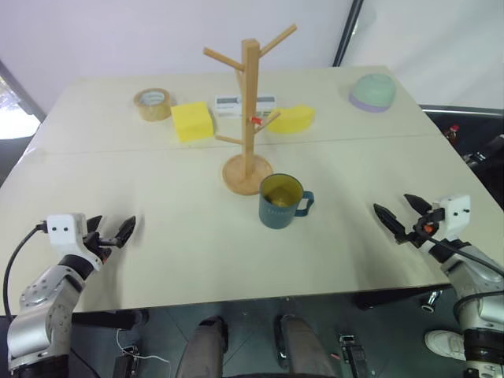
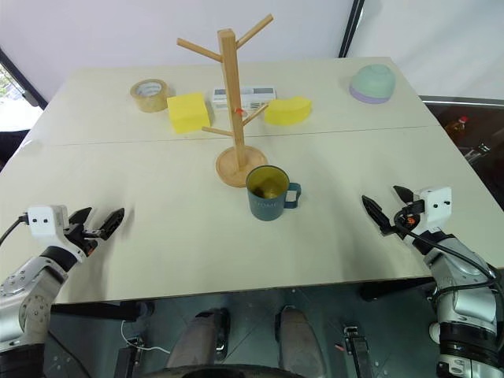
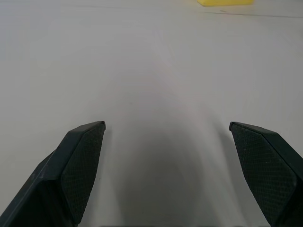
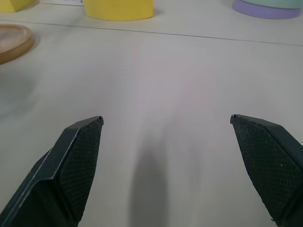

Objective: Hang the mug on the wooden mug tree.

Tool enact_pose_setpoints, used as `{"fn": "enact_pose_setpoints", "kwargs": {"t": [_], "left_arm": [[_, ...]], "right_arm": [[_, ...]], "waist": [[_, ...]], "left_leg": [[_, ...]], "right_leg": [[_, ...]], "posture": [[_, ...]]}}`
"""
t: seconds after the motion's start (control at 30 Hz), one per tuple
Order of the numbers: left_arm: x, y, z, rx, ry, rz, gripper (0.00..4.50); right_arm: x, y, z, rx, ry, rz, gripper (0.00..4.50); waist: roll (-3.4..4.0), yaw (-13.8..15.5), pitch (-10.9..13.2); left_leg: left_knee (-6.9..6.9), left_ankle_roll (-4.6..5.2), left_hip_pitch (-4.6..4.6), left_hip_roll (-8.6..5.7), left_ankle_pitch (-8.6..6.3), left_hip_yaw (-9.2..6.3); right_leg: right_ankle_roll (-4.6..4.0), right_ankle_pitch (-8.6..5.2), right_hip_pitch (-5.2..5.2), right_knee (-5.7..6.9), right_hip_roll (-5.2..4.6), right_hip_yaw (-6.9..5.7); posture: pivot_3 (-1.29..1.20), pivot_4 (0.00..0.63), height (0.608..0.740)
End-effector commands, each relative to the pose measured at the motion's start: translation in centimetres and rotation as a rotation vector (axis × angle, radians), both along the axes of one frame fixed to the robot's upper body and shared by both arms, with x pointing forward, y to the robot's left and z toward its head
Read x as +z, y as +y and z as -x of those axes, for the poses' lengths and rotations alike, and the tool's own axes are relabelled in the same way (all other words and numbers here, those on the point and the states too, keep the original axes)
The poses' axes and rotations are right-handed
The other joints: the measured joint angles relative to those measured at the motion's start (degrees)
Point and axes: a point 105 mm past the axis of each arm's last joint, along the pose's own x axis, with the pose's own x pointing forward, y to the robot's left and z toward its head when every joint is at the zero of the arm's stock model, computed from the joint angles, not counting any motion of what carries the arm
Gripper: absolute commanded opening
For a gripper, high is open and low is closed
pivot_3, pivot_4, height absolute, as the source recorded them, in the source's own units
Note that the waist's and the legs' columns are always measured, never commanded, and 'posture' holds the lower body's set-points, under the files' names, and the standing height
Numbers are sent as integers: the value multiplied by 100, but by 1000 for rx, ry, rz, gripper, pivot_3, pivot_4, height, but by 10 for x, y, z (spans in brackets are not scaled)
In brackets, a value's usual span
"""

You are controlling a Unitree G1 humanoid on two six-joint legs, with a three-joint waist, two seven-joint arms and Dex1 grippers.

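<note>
The mug (image 1: 281, 201) is seen upright mid-counter, handle turned toward the nearer right gripper (image 1: 400, 217) (wide open, empty, like the left gripper (image 1: 111, 231)).

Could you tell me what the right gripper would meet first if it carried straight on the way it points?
Probably nothing soon: the right gripper, jaws open, faces bare table. Far ahead, its line passes between the yellow block and the bowl, though depth is unclear.

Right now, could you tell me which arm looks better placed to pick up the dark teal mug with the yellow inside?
Probably the right. The dark teal mug has its loop handle turned toward the robot's right, facing the open right end effector. The left end effector, also open, would meet the handle-free side.
</note>
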Motion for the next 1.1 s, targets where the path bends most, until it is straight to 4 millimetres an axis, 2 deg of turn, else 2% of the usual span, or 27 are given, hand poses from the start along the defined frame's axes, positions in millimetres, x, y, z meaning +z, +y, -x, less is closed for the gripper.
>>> {"fn": "enact_pose_setpoints", "kwargs": {"t": [0.03,0.3,0.4,0.57,0.7,0.8,0.9,1.0,1.1], "left_arm": [[14,5,0,12,-55,-24,4500],[16,-1,-2,-21,-64,-22,4500],[29,-17,-3,-111,-118,-29,4500],[41,-50,0,-302,-156,-43,4500],[46,-79,8,-504,-158,-61,4500],[51,-103,20,-679,-159,-79,4500],[55,-128,33,-843,-159,-102,4500],[62,-151,43,-970,-184,-130,4500],[67,-165,48,-1040,-202,-137,4500]], "right_arm": [[11,-1,0,-3,-45,11,4474],[14,1,-1,3,-50,17,4474],[19,9,1,33,-56,0,4474],[29,37,11,126,-62,-25,4474],[35,68,26,207,-61,-47,4474],[29,91,41,250,-38,-51,4474],[23,110,46,249,-37,-84,4474],[11,129,44,194,-40,-68,4474],[3,139,39,135,-43,-80,4474]], "waist": [[0,2,0],[0,2,0],[0,2,0],[0,8,0],[0,6,0],[0,5,0],[1,0,0],[2,-15,0],[3,-24,0]], "left_leg": [[0,0,0,0,0,0],[0,0,0,-2,0,0],[1,0,0,-2,0,0],[-1,0,0,0,0,-1],[-2,0,0,4,0,-1],[-5,-1,-1,12,-1,0],[-6,-2,-3,20,-2,2],[-6,-5,-4,39,-4,3],[-7,-20,-9,53,-14,14]], "right_leg": [[0,0,0,0,0,0],[0,0,1,1,1,0],[0,0,1,1,1,0],[0,0,2,1,0,0],[0,0,1,1,-1,0],[-1,-1,-1,-5,-1,0],[-2,0,-2,-13,-2,2],[-15,7,-5,-28,-10,6],[-25,13,-16,-39,-12,6]], "posture": [[0,150,740],[0,150,740],[0,150,740],[0,150,740],[0,150,740],[0,150,740],[0,150,740],[0,150,740],[0,150,740]]}}
